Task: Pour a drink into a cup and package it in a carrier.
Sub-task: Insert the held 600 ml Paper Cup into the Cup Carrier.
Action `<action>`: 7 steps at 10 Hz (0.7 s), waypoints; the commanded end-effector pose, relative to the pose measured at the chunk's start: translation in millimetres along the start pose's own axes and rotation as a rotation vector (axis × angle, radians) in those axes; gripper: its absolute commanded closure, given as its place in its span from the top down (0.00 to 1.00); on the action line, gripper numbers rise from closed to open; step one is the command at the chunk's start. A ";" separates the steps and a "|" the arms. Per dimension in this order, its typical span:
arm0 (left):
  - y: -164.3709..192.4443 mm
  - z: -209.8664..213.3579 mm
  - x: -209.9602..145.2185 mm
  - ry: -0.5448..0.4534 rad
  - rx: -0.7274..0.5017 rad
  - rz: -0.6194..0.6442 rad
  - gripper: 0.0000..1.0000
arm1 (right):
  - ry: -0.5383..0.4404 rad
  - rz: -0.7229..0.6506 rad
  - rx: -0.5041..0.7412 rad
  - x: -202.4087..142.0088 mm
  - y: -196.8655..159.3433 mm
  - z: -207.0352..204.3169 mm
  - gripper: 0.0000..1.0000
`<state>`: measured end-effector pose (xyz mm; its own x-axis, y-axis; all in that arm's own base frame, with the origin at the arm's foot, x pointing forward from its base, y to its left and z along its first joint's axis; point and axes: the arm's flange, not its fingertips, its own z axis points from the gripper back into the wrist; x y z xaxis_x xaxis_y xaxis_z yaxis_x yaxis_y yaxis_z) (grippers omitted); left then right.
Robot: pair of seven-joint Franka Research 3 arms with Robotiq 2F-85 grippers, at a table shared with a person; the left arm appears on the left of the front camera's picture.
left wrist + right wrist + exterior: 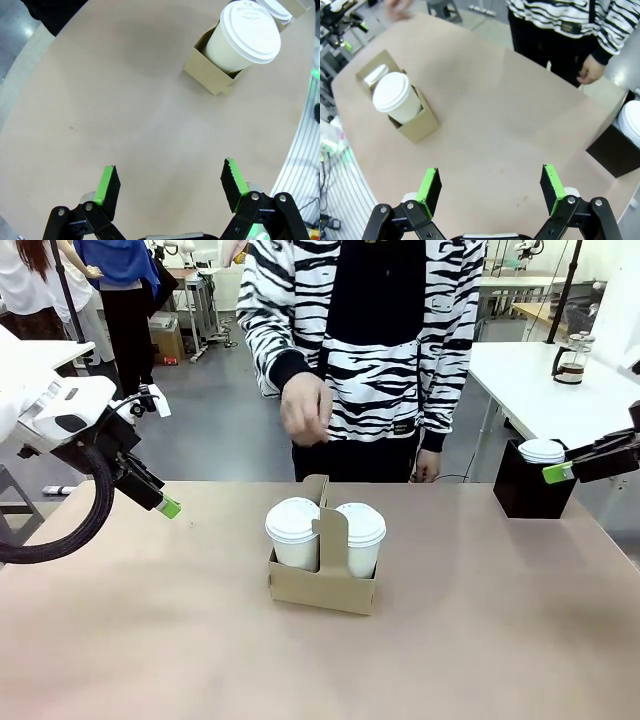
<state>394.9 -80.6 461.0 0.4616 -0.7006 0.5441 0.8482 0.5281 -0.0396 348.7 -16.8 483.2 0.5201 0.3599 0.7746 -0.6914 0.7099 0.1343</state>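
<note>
The brown cardboard carrier (322,588) stands at the table's middle with two white lidded cups, one on the left (293,533) and one on the right (361,535), either side of its upright handle. The drink is hidden under the lids. My left gripper (167,506) hovers open over the table's left, well clear of the carrier. In the left wrist view the gripper (170,187) holds nothing, and a cup (244,41) and the carrier (210,67) lie ahead. My right gripper (558,473) is open at the far right by the black box. In the right wrist view the gripper (490,190) holds nothing, with a cup (396,99) and the carrier (420,126) off to its left.
A black box (528,492) holding white lids stands at the table's right rear and also appears as the black box (616,150) in the right wrist view. A person in a striped top stands at the far edge, one hand (304,410) raised above the carrier. A glass pitcher (570,358) sits on another table.
</note>
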 end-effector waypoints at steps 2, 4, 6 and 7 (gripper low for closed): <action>0.5 1.0 -0.6 -0.013 -0.009 -0.001 1.00 | 0.017 -0.017 -0.014 -1.5 -0.1 -0.8 1.00; 0.5 1.0 -0.6 -0.013 -0.009 -0.001 1.00 | 0.017 -0.017 -0.014 -1.5 -0.1 -0.8 1.00; 0.5 1.0 -0.6 -0.013 -0.009 -0.001 1.00 | 0.017 -0.017 -0.014 -1.5 -0.1 -0.8 1.00; 0.5 1.0 -0.6 -0.013 -0.009 -0.001 1.00 | 0.017 -0.017 -0.014 -1.5 -0.1 -0.8 1.00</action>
<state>394.9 -80.6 461.0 0.4616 -0.7006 0.5441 0.8482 0.5281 -0.0396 348.8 -16.8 483.3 0.5198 0.3604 0.7745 -0.6909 0.7106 0.1330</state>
